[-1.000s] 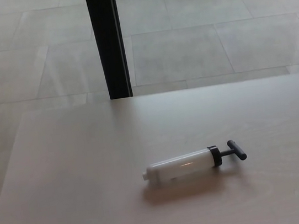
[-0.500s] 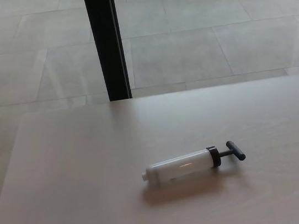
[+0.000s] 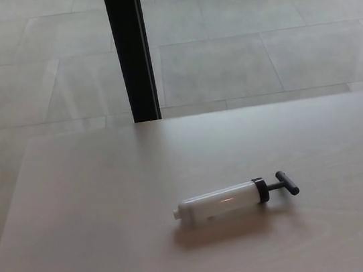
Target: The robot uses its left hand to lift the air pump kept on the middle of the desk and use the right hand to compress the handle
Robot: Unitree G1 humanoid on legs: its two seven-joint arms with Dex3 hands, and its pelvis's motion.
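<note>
desk (image 3: 79,225) — cropped below, right, post (image 3: 131,48) cut above

The bench (image 3: 98,215) has a pale, smooth top with a faint wood grain, and it fills the lower half of the view. Its far edge runs straight across, and its left edge goes down toward 7 o'clock. Only one thing lies directly on it: the air pump (image 3: 221,202), on its side, a little toward 4 o'clock from the middle of the top. Its white body points to 9 o'clock, and its black T-handle (image 3: 286,183) points to 3 o'clock. A soft shadow lies under it.
</note>
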